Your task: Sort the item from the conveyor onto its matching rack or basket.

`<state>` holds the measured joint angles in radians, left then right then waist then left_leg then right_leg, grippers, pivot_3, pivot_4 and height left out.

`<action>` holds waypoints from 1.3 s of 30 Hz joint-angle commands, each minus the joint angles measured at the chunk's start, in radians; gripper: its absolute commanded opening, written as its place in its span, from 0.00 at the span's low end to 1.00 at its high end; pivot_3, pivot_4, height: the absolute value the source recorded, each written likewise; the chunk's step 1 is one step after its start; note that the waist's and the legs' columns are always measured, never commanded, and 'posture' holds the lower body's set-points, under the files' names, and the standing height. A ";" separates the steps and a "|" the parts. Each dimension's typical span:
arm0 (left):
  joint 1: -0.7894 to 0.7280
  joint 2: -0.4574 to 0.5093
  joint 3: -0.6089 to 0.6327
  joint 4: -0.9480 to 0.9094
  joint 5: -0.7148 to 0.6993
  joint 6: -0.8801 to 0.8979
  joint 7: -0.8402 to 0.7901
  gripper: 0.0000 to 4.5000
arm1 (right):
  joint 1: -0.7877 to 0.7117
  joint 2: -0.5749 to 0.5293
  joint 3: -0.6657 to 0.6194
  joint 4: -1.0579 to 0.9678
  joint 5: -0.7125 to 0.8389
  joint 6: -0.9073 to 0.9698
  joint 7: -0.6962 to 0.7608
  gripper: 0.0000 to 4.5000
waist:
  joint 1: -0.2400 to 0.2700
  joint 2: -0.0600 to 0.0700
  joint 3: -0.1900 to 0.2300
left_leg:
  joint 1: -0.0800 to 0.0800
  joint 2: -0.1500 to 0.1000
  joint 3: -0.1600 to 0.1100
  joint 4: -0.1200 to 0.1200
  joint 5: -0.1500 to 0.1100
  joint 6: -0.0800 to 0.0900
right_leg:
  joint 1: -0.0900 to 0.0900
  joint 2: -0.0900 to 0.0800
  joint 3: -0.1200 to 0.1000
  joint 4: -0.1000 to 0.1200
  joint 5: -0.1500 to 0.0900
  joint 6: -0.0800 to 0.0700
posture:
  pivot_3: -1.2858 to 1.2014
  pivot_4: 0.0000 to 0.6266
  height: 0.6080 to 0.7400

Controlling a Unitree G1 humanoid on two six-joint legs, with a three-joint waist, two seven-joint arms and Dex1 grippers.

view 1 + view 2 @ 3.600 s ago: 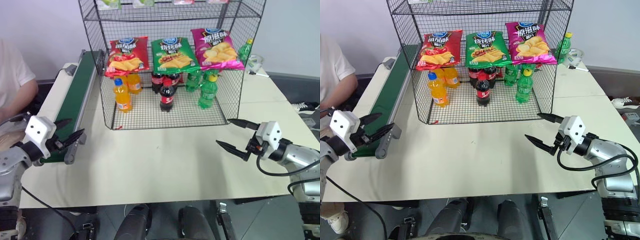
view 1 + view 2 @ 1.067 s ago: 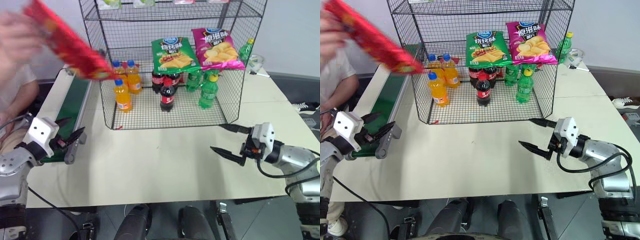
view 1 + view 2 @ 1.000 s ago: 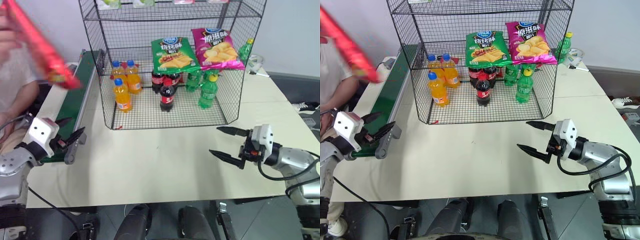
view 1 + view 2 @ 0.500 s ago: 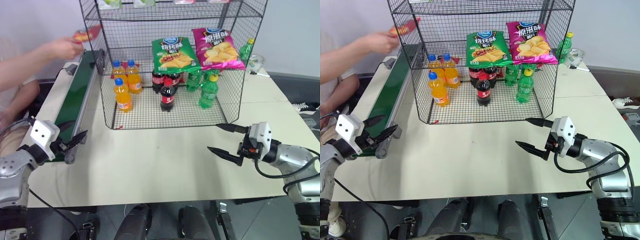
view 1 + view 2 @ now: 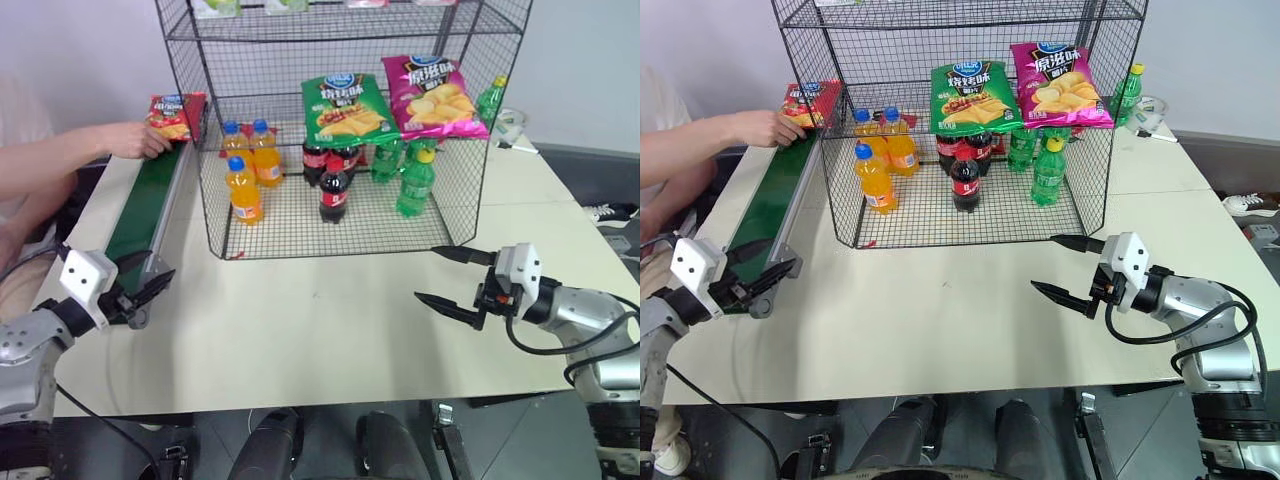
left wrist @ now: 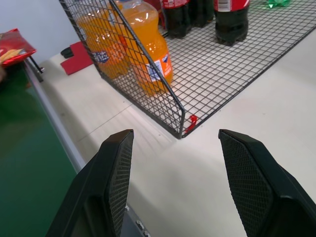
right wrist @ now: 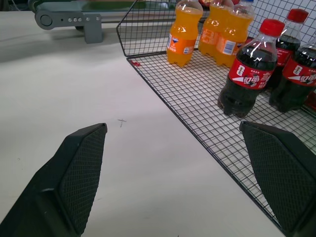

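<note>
Red crisp bag [image 5: 175, 112]: lay at the far end of the conveyor [image 5: 145, 205], a person's hand [image 5: 138, 140] resting on it, just beside the wire rack's [image 5: 340, 120] left wall. Rack: black grid cage on a cream table [image 5: 330, 320]; green bag [image 5: 345, 105] and magenta bag [image 5: 437, 95] on a middle tier; orange bottles [image 5: 244, 187], cola bottles [image 5: 334, 187] and green bottles [image 5: 414, 180] on the bottom tier. Left gripper [image 5: 140, 288]: fingers spread, nothing between them, by the conveyor's near end. Right gripper [image 5: 446, 280]: fingers spread wide, nothing held, above the table near the rack's front right corner.
</note>
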<state>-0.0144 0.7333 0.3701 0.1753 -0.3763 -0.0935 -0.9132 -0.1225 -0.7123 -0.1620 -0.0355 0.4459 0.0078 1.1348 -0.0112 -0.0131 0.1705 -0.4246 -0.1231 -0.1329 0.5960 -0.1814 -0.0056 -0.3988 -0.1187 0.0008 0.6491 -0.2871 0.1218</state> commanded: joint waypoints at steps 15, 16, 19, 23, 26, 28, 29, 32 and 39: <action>0.081 -0.016 0.085 -0.042 -0.017 -0.067 0.062 0.63 | -0.001 0.010 0.027 -0.060 0.049 0.069 0.011 1.00 | 0.001 0.000 0.000 | 0.000 0.000 0.000 0.000 0.000 0.000 | 0.000 0.000 0.000 0.000 0.000 0.000 | 0.52 0.24 1.00; 0.088 -0.023 0.092 -0.041 -0.021 -0.073 0.064 0.63 | 0.003 0.013 0.031 -0.071 0.053 0.075 0.012 1.00 | 0.001 0.000 0.000 | 0.000 0.000 0.000 0.000 0.000 0.000 | 0.000 0.000 0.000 0.000 0.000 0.000 | 0.52 0.24 1.00; 0.106 -0.033 0.111 -0.042 -0.016 -0.084 0.084 0.63 | 0.010 0.017 0.037 -0.110 0.089 0.117 0.021 1.00 | 0.001 0.000 0.000 | -0.001 0.000 0.000 0.000 0.000 0.000 | 0.000 0.000 0.000 0.000 0.000 0.000 | 0.52 0.24 1.00; 0.140 -0.046 0.120 -0.050 0.006 -0.125 0.098 0.63 | 0.020 0.028 0.072 -0.175 0.117 0.152 0.045 1.00 | 0.001 0.000 0.000 | -0.001 0.000 0.000 0.000 -0.001 -0.001 | 0.000 0.000 0.000 0.000 0.000 -0.001 | 0.52 0.24 1.00; 0.160 -0.056 0.144 -0.057 0.045 -0.223 0.135 0.63 | 0.002 0.045 0.105 -0.174 0.095 0.148 0.043 1.00 | 0.001 0.000 0.000 | -0.001 0.000 0.000 0.000 -0.001 -0.002 | 0.000 0.000 0.000 -0.001 0.000 -0.001 | 0.52 0.24 1.00; 0.178 -0.051 0.168 -0.032 0.132 -0.331 0.201 0.63 | -0.015 0.055 0.126 -0.152 0.067 0.129 0.043 1.00 | 0.001 0.000 0.000 | -0.001 0.000 0.000 0.000 -0.002 -0.002 | 0.000 0.000 0.000 -0.002 0.000 -0.001 | 0.52 0.24 1.00; 0.187 -0.050 0.181 -0.015 0.172 -0.378 0.237 0.63 | -0.025 0.061 0.133 -0.142 0.061 0.127 0.042 1.00 | 0.001 0.000 0.000 | -0.001 0.000 0.000 0.000 -0.002 -0.002 | 0.000 0.000 0.000 -0.002 0.000 -0.001 | 0.52 0.24 1.00; 0.251 -0.052 0.205 0.016 0.315 -0.510 0.333 0.63 | -0.055 0.076 0.163 -0.108 0.031 0.106 0.049 1.00 | 0.001 0.000 0.000 | -0.001 0.000 0.000 0.000 -0.002 -0.002 | 0.000 0.000 0.000 -0.002 0.000 -0.001 | 0.52 0.24 1.00; 0.441 -0.081 0.252 0.023 0.559 -0.716 0.527 0.63 | -0.124 0.118 0.201 -0.040 0.012 0.085 0.065 1.00 | 0.004 -0.001 0.000 | -0.001 0.000 0.001 0.000 -0.002 -0.001 | -0.001 -0.001 0.000 -0.003 0.000 -0.001 | 0.52 0.24 1.00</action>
<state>0.4124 0.6456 0.5695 0.1963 0.1426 -0.7653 -0.4429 -0.2311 -0.6036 0.0410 -0.0716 0.4528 0.1162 1.1929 -0.0075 -0.0137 0.1706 -0.4256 -0.1228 -0.1324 0.5958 -0.1838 -0.0065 -0.3997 -0.1192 0.0004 0.6458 -0.2876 0.1207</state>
